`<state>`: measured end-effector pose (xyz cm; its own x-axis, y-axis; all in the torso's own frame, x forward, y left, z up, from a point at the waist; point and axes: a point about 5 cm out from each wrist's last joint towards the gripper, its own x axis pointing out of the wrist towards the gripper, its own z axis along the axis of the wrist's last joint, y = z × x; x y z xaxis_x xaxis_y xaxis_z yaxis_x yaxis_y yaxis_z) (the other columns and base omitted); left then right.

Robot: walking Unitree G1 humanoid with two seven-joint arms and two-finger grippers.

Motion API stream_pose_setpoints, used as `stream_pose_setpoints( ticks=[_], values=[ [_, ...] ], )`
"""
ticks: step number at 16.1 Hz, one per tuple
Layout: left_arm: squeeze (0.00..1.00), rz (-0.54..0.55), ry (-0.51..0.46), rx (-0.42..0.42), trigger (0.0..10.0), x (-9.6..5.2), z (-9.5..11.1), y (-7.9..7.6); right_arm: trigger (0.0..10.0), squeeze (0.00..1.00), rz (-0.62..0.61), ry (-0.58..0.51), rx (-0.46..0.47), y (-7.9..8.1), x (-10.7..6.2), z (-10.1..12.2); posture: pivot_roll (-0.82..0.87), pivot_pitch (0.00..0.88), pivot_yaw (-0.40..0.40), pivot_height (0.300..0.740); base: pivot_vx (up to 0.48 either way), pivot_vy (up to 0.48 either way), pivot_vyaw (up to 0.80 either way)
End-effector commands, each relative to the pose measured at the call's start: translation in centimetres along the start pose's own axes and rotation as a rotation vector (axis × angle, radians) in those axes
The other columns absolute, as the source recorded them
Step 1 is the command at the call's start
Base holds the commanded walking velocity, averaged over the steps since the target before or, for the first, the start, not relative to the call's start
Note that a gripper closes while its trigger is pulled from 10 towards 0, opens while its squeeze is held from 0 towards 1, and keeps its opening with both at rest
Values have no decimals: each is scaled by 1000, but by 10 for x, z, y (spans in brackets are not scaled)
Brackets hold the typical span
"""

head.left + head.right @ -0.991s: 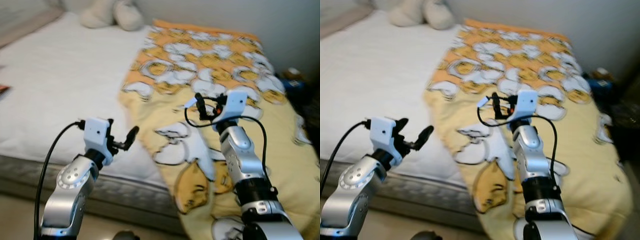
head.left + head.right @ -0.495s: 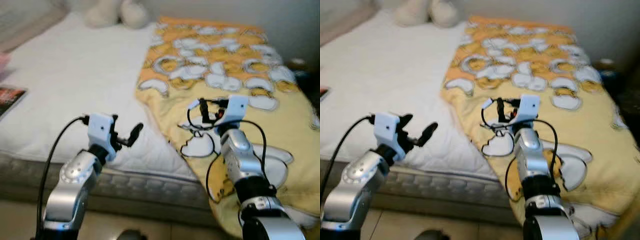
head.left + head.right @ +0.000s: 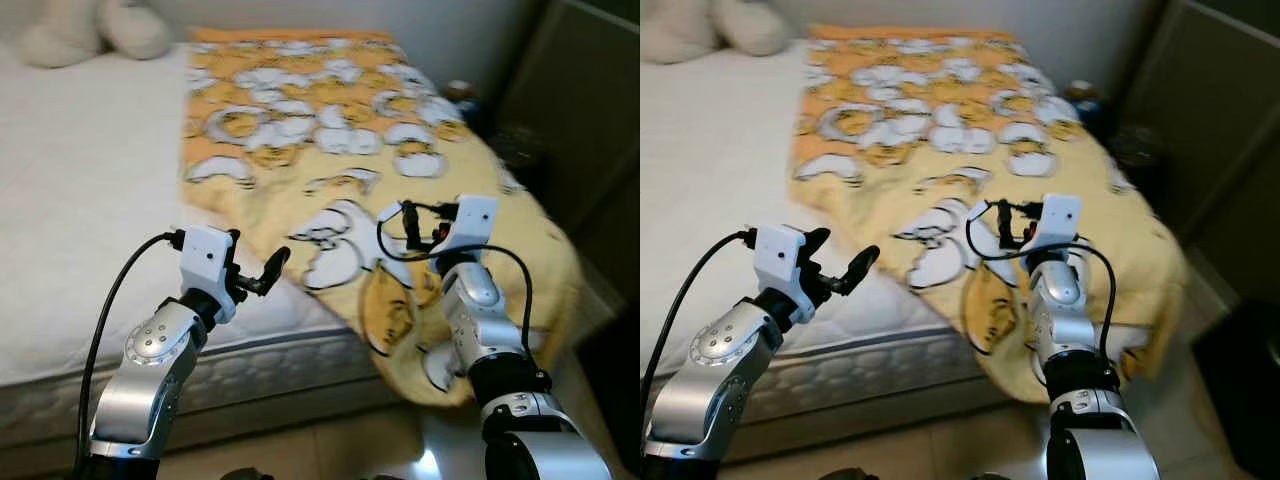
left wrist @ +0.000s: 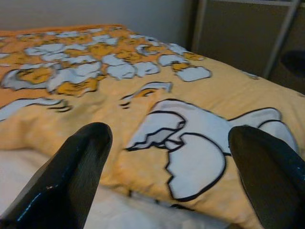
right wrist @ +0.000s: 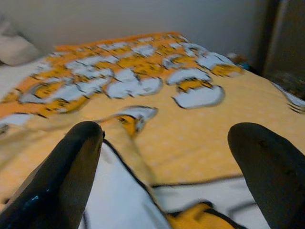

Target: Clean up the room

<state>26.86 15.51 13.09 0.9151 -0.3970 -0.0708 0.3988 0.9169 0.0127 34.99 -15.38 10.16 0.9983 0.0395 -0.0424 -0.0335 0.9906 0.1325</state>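
Both arms are reaching forward with the left end effector (image 3: 262, 274) and right end effector (image 3: 397, 219) spread apart and holding nothing, seemingly readying to straighten the yellow blanket (image 3: 400, 170) that is lying rumpled across the bed (image 3: 80, 200), drooping over its foot edge.

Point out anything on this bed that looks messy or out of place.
The yellow blanket lies askew: it covers only the bed's right side, its left edge runs crooked and rumpled across the white mattress, and its lower corner droops over the foot of the bed toward the floor. Both grippers, left and right, hover open above it.
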Motion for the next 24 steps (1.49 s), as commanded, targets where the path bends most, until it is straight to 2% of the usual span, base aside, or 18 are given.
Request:
stream_pose_setpoints(
  ticks=[1, 4, 6, 9, 13, 17, 20, 22, 24],
  values=[
    [0, 7, -21, 0, 10000, -2, 4, 2, 10000, 0, 2, -50, -13, 1, 6, 13, 117, 17, -16, 740, 251, 409, 0],
    [0, 22, -30, -19, 10000, -1, 6, 5, 10000, 0, 7, -62, -20, 2, 7, 15, 120, 14, -18, 740, 0, 475, 0],
    [0, 2, -31, 27, 10000, 0, 7, 2, 10000, 0, 21, -71, -24, 6, 7, 15, 120, 7, -24, 740, 137, 437, 0],
    [0, -19, -31, 49, 10000, 3, 8, -3, 10000, 0, 29, -77, -28, 9, 7, 14, 116, 6, -23, 740, 355, 321, 0],
    [0, 24, -20, 27, 10000, 5, 7, 2, 10000, 0, 5, -71, -13, 4, 7, 12, 115, 2, -21, 740, 0, 0, 0],
    [0, -52, -45, 54, 10000, 4, 11, -6, 10000, 0, -14, -71, -3, 1, 9, 13, 121, 0, -19, 740, 480, 0, 0],
    [0, -62, -47, 59, 10000, 4, 11, -6, 10000, 0, -29, -69, 11, 0, 10, 13, 125, 0, -20, 740, 480, 0, 0],
    [0, -61, -38, 49, 10000, 2, 11, -5, 10000, 0, -68, -30, 39, -6, 14, 12, 141, 0, -15, 740, 480, 0, 0],
    [0, -60, -26, 40, 10000, -1, 10, -3, 10000, 0, -84, -4, 33, -9, 18, 13, 149, 0, -10, 740, 0, 0, 0]
  ],
)
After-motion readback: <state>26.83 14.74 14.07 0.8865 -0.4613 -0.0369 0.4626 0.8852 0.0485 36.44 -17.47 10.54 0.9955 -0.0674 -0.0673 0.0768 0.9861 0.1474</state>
